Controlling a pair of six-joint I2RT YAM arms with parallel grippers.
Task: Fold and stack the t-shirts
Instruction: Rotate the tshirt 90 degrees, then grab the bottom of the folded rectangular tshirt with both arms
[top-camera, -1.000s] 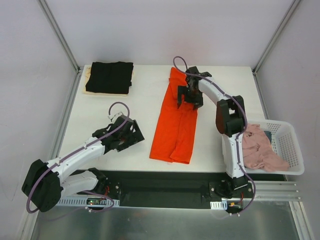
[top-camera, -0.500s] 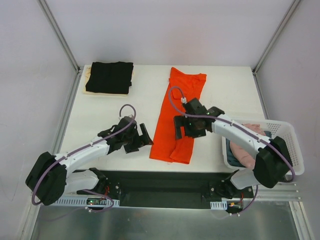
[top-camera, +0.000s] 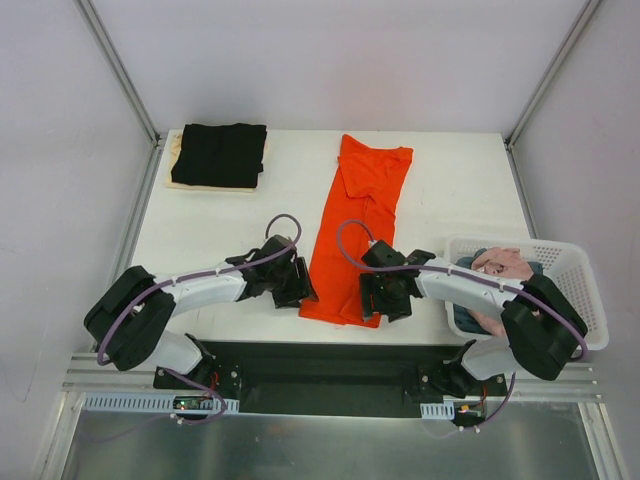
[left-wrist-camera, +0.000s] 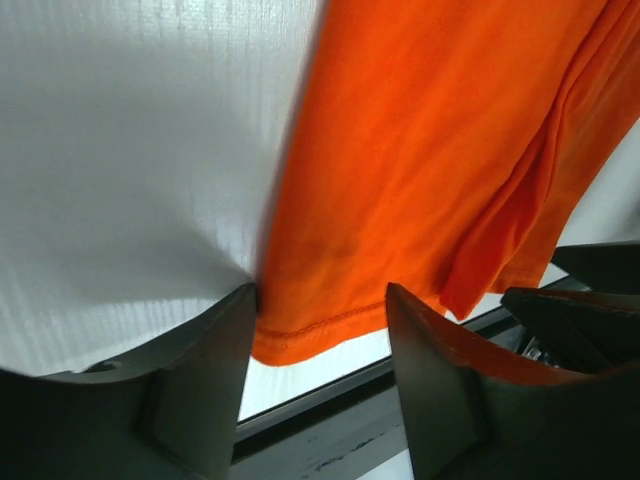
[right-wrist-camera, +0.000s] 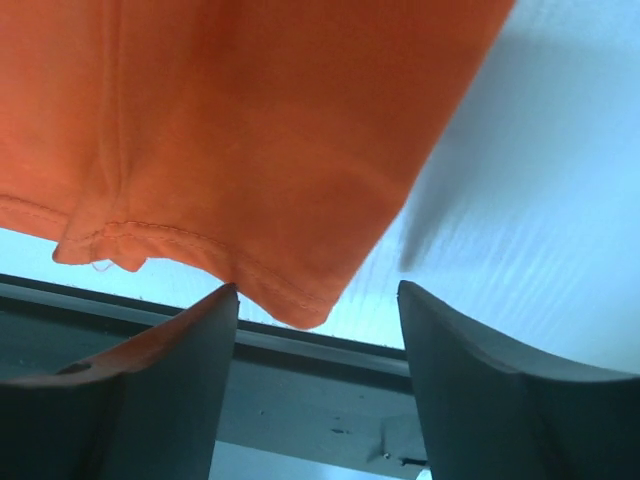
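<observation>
Jaws apart on left gripper (top-camera: 303, 293) and right gripper (top-camera: 380, 305), straddling orange-red t-shirt (top-camera: 355, 230) hem corners at 6 o'clock.

A hemmed corner of the orange-red t-shirt (right-wrist-camera: 250, 130) lies on the table (right-wrist-camera: 540, 200) between the parted jaws.

White arms (top-camera: 200, 291), black joints (top-camera: 128, 312), purple cables (top-camera: 283, 216)

Orange-red tee (top-camera: 360, 200); black tee (top-camera: 219, 154); white lattice basket (top-camera: 578, 285) w/ pink tee (top-camera: 502, 264); white table (top-camera: 220, 225).
</observation>
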